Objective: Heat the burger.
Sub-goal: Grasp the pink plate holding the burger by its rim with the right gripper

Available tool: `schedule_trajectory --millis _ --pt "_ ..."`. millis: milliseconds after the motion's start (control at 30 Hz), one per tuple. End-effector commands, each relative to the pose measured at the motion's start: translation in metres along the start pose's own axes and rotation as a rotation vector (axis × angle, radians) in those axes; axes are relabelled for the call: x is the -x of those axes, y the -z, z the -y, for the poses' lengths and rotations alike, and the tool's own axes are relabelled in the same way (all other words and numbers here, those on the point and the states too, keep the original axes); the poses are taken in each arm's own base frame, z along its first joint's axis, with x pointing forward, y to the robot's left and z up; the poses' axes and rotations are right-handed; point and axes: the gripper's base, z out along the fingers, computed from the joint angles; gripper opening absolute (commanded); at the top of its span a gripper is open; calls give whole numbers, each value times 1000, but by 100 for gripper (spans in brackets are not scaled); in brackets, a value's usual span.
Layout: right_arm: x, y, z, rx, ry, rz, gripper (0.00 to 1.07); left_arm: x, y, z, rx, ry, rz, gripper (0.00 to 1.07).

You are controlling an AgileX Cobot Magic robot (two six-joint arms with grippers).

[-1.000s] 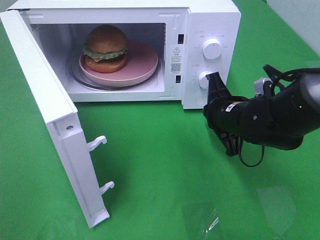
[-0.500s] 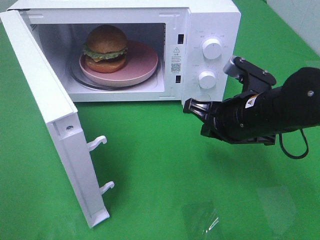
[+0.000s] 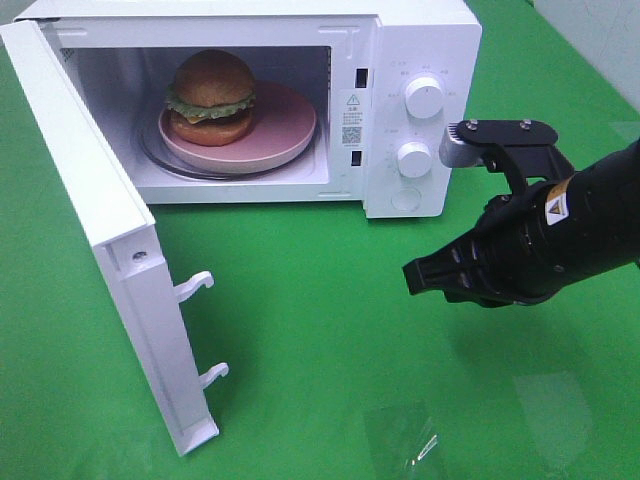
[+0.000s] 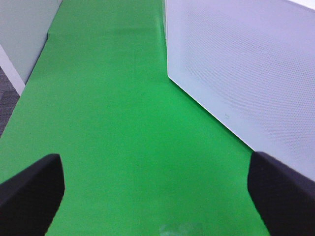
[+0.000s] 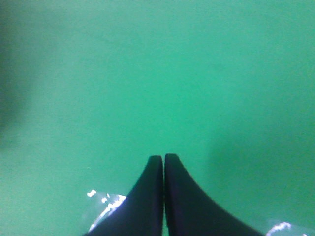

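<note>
The door [image 3: 110,250] stands open toward the mat's [image 3: 300,340] near-left, with the left gripper [image 4: 155,189], spread wide and empty, by its outer face. The right gripper [image 3: 412,277], pinched shut on nothing, hovers to the door's right. Beyond, the burger [image 3: 210,97] sits on a plate [image 3: 288,125] inside the microwave [image 3: 420,40].

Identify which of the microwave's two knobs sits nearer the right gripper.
The lower knob; the upper knob sits above it, farther from the right gripper.

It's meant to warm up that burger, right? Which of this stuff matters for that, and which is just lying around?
For the job: burger, pink plate, microwave, its open door, knobs, right tool.
Lying about: clear film scraps, green cloth.
</note>
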Motion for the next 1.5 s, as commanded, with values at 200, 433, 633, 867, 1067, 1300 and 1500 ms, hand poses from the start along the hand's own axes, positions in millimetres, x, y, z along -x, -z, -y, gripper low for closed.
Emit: schedule_trajectory --millis 200,433,633,867,1067,1300,1500 --pt "-5 24 9 -92 209 -110 2 -2 2 0 1 1 17 93" --pt "8 42 11 -132 406 -205 2 -2 2 0 1 1 17 93" --pt "24 52 8 -119 656 -211 3 -2 2 0 1 1 17 93" --pt "37 53 5 -115 1001 -111 4 -2 2 0 1 1 17 93" --pt "42 53 4 -131 1142 -65 7 -2 2 0 1 1 17 93" --pt "46 53 7 -190 1482 -77 8 -2 2 0 1 1 17 93" --pt "51 54 8 -238 1666 -60 10 -2 2 0 1 1 17 93"
